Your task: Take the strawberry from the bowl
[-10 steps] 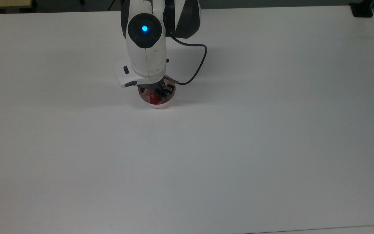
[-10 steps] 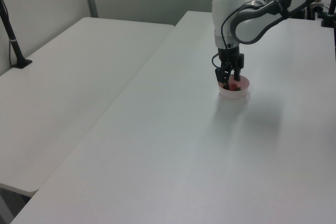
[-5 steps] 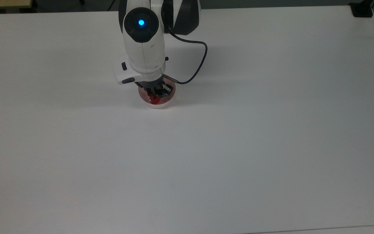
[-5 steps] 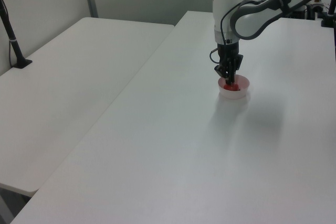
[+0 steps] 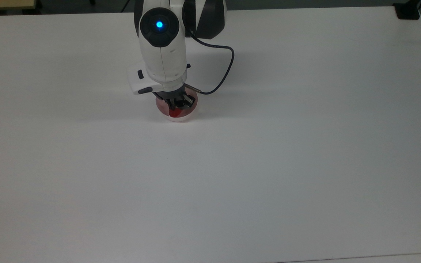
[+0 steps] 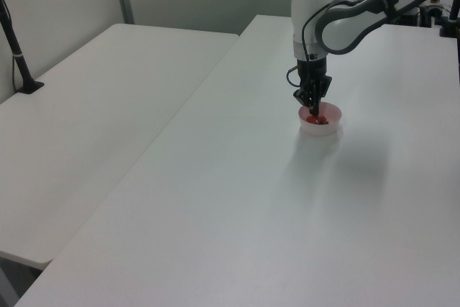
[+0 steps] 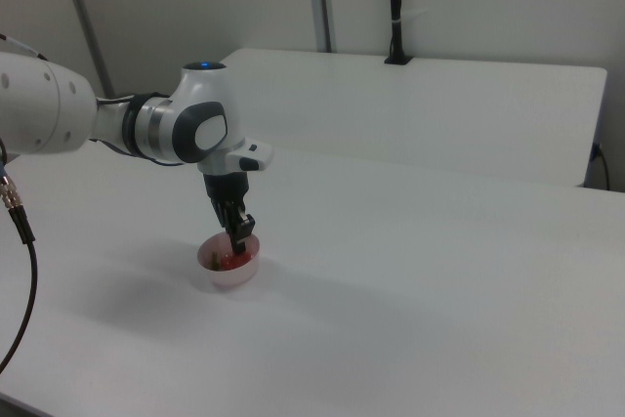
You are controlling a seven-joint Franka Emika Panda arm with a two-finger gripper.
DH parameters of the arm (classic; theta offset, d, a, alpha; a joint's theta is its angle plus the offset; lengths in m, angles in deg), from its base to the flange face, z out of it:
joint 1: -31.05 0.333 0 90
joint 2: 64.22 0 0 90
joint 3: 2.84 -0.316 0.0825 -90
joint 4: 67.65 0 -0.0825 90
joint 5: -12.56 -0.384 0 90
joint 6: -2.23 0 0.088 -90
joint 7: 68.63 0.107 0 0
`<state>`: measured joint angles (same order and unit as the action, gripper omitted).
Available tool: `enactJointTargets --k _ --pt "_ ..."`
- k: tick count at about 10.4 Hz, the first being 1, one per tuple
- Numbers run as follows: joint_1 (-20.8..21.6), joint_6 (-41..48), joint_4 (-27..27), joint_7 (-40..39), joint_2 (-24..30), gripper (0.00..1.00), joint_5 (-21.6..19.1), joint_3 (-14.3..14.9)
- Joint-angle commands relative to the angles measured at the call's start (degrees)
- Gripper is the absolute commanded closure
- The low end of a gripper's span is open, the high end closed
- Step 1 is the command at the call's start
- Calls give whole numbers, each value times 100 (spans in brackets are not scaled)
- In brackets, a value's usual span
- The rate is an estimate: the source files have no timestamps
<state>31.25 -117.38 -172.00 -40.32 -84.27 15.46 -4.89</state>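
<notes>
White worktop (image 5: 232, 182): bare laminate nearest the top view's camera, nothing lying between its front edge and the bowl; a second white table (image 6: 93, 127) sits beside it on the left view's left
Pink bowl (image 5: 176, 117): small, pale, round; rests on the worktop under the arm, toward the far side in the top view; its near rim shows below the fingers
Strawberry (image 5: 175, 114): red, glossy; down inside the bowl, below the fingertips; the green cap is too small to make out
End effector (image 6: 314, 108): pointing straight down into the bowl; fingers drawn close together above the strawberry, nearly closed; it does not seem to have hold of the fruit, which is not yet lifted clear of the bowl
Arm (image 7: 186, 129): white, blue light on top, bent over the bowl; a dark cable (image 5: 225, 69) loops from the wrist on the top view's right
Risk, slip: the fruit is tapered and smooth; a pinch near the tip could squeeze it out as the lift begins
Risk, bowl: the bowl looks light; a fingertip touching its wall or floor could drag or tip it along
Risk, cable: probably slight; the loop hangs close to the bowl's far side
</notes>
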Motion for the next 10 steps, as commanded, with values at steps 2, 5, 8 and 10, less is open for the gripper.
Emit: enactJointTargets --k 2,5,8,10 --pt "-2 112 -147 470 159 15 -97 -15" --pt "-37 235 -156 1615 185 11 -70 -15" --pt "-29 342 -304 1678 177 11 -70 -15" --pt "-3 298 -401 1670 159 12 -27 -15"
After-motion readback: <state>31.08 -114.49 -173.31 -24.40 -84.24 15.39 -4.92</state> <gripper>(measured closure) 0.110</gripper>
